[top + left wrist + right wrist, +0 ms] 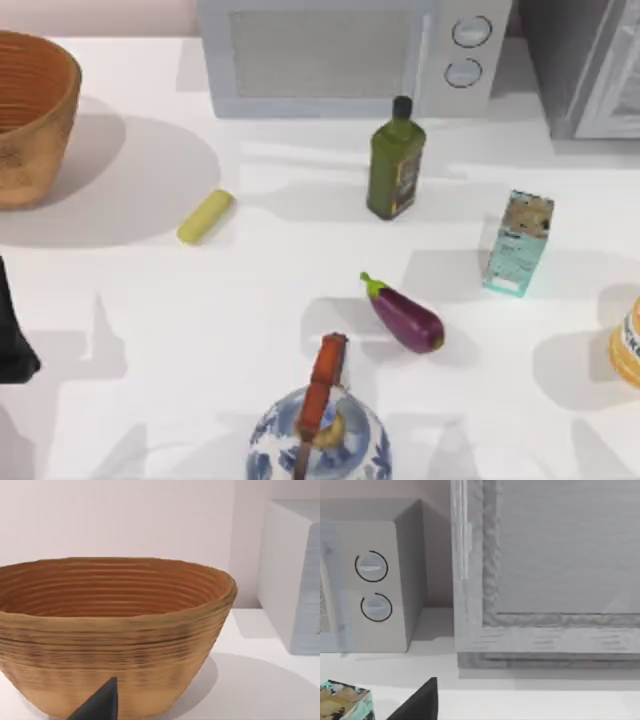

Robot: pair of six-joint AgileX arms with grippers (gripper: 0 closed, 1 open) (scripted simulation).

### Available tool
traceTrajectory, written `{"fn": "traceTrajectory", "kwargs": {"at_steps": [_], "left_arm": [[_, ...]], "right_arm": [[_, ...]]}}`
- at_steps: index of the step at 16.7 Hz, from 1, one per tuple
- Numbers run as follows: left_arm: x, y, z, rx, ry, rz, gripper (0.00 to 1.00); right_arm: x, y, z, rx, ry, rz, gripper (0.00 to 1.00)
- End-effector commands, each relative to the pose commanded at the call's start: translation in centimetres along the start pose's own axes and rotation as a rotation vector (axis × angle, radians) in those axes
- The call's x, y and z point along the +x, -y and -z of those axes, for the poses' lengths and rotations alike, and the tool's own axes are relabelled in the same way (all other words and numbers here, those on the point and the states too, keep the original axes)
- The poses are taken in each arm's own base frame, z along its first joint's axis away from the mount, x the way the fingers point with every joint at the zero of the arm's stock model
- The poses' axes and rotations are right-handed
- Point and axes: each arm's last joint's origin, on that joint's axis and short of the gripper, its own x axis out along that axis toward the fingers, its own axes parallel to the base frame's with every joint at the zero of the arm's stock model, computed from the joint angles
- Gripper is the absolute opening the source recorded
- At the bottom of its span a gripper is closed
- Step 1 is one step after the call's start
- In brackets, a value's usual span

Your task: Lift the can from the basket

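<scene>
the can is not to be seen at this moment; if it sits where the task says, it lies low inside the basket, below the rim and hidden by the wall. judged from the task alone, a small can should be light, stiff and smooth-sided, so rather slippery; the sound hold would be across its round side, reached from above with the jaws dropping straight down past the rim. the basket stands at the upper left of the top view, a wide round woven bowl, orange-brown inside with fine ribbed rings, paler tan and coarser outside; it looks stiff but light, and could shift if nudged. the left gripper shows as a dark wedge low in the left wrist view, just before the basket's outer wall; whether its jaws are spread or pressed together cannot be told. the right gripper appears likewise in its own view, jaws' state also not readable. around, on the white surface: a yellow-green stick, a glossy green bottle, a purple eggplant, a teal carton, a blue-and-white teapot, and a pale microwave.
</scene>
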Motion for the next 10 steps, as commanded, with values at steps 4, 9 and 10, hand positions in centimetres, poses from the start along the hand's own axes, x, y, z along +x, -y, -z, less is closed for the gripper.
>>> {"fn": "traceTrajectory", "kwargs": {"at_steps": [4,9,10], "left_arm": [[0.0,0.0,-0.3,-0.001,-0.024,0.002,1.00],[0.8,0.0,-4.3,0.000,-0.167,0.012,1.00],[1.3,-0.1,-5.6,0.001,-0.202,0.013,1.00]], "right_arm": [[0.0,0.0,0.0,0.000,0.000,0.000,1.00],[0.0,0.0,0.0,0.000,0.000,0.000,1.00],[0.0,0.0,0.0,0.000,0.000,0.000,1.00]]}}
